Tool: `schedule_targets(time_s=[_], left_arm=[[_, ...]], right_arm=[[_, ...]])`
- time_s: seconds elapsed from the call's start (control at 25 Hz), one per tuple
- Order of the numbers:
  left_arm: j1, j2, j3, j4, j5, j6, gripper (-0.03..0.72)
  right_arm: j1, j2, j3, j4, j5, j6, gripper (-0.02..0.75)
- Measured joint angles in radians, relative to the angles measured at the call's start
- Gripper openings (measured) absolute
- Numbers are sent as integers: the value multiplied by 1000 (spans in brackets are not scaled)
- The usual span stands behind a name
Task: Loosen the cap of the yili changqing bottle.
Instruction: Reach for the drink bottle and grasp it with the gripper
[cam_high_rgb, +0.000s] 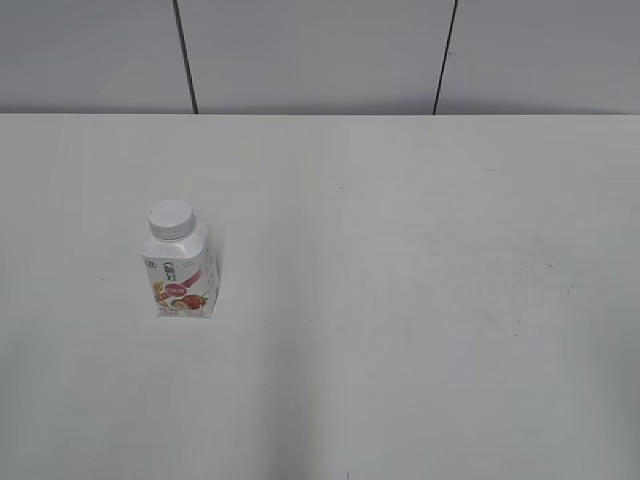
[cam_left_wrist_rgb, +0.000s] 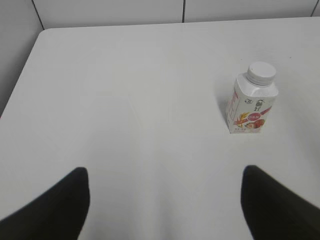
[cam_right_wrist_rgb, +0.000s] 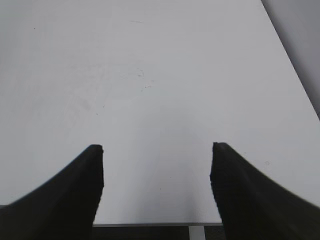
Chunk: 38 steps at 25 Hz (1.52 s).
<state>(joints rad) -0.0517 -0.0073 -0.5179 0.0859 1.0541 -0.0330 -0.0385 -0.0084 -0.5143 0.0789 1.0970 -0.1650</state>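
The yili changqing bottle (cam_high_rgb: 181, 276) stands upright on the white table (cam_high_rgb: 400, 300), left of the middle, its red-pink label facing front. Its white cap (cam_high_rgb: 170, 219) sits on the neck. The bottle also shows in the left wrist view (cam_left_wrist_rgb: 251, 106), with its cap (cam_left_wrist_rgb: 262, 72), at the right and well ahead of the jaws. My left gripper (cam_left_wrist_rgb: 165, 175) is open and empty above bare table. My right gripper (cam_right_wrist_rgb: 157, 150) is open and empty above the table's near edge. Neither gripper shows in the exterior view.
A grey panelled wall (cam_high_rgb: 320, 55) rises behind the table's far edge. The table's left edge and rounded far corner (cam_left_wrist_rgb: 42, 32) show in the left wrist view. The right edge of the table (cam_right_wrist_rgb: 295, 75) shows in the right wrist view.
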Motion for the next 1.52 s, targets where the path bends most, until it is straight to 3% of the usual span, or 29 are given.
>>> schedule_targets(time_s=[0.64,0.92,1.52], left_arm=[[0,0,-7,18,-31,0,543],[0,51,-18,14,-305,0,538],[0,604,10,-16,-838,0,519]], right_arm=[[0,0,0,0,0,0,533],[0,0,0,0,0,0,533],[0,0,0,0,0,0,533]])
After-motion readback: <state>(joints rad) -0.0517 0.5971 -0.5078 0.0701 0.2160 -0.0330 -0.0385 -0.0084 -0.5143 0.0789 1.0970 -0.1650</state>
